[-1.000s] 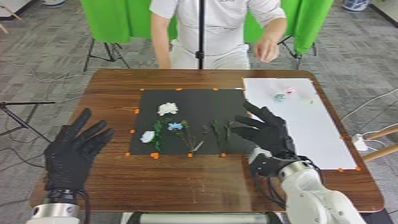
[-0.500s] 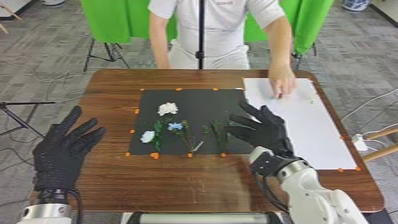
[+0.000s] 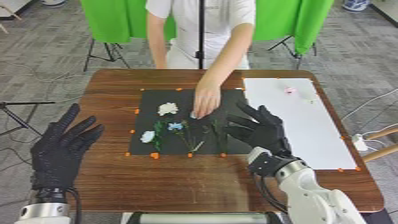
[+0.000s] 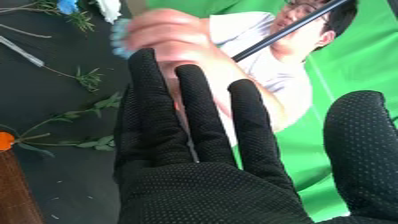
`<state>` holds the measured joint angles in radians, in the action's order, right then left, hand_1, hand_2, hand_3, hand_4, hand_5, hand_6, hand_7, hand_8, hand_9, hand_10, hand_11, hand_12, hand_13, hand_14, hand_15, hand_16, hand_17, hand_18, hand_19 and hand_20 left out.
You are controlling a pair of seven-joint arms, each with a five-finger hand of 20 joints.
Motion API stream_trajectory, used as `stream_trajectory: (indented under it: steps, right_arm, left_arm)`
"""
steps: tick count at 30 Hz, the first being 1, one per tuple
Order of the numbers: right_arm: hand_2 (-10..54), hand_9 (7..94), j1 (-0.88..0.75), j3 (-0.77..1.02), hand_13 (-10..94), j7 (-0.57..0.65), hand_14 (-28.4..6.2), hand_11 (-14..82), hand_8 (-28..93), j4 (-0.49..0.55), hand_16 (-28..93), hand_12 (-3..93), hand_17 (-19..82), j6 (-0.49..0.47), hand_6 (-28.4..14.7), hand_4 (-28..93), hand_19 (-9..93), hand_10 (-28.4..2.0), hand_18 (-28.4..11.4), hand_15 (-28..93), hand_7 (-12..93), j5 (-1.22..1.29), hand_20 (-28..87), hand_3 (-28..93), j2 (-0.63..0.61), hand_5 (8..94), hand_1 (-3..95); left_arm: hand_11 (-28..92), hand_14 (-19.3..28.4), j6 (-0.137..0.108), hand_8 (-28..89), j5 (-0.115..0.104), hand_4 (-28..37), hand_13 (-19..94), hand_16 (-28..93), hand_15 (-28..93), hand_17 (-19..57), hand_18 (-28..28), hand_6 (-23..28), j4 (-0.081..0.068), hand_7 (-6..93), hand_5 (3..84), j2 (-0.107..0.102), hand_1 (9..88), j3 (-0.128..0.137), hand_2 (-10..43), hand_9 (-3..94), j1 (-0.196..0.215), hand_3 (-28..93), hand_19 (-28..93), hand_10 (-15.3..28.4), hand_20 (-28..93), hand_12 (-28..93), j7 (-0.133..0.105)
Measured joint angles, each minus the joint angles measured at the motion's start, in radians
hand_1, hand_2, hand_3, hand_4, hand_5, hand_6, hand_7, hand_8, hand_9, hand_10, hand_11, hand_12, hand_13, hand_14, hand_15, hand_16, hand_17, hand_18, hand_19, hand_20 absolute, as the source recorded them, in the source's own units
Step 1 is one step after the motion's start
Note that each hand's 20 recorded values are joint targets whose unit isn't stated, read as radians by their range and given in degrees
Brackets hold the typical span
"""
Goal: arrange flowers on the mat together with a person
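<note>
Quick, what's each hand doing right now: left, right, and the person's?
Left hand: open, empty.
Right hand: open, empty.
Person's hand: over the black mat, fingers closed on a small light-blue flower.

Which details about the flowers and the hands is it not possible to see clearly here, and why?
- Right wrist view: the form of the pale blue item, blurred and partly behind the person's hand.
- Head view: whether that item touches the black mat; the person's hand covers the spot.
- Head view: the petals of the pink flower, too small.
- Right wrist view: part of the person's arm, behind the robot's right hand.
</note>
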<state>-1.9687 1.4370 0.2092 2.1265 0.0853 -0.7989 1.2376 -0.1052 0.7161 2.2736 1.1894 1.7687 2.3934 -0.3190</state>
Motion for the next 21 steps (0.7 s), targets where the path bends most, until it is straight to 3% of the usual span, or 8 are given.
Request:
stream_trajectory:
  steps: [21]
  right_arm:
    - [10.5, 47.8, -0.001, 0.001, 43, -0.001, -21.0, 11.1, -12, 0.001, 15, 12.1, 4, 0.001, -0.2, -28, 47, -18.3, -18.9, 31, 11, -0.007, 16, 80, 0.000, 37.7, 13.2]
  left_arm:
    - [20, 28.4, -0.006, -7, -0.002, -28.3, 30, -10, 48, -3.0, 27.7, 8.2, 0.001, 5.8, 32.4, -0.003, 19.5, -0.020, 8.5, 36.2, 0.000, 75, 64, 20.6, 13, 10, 0.000]
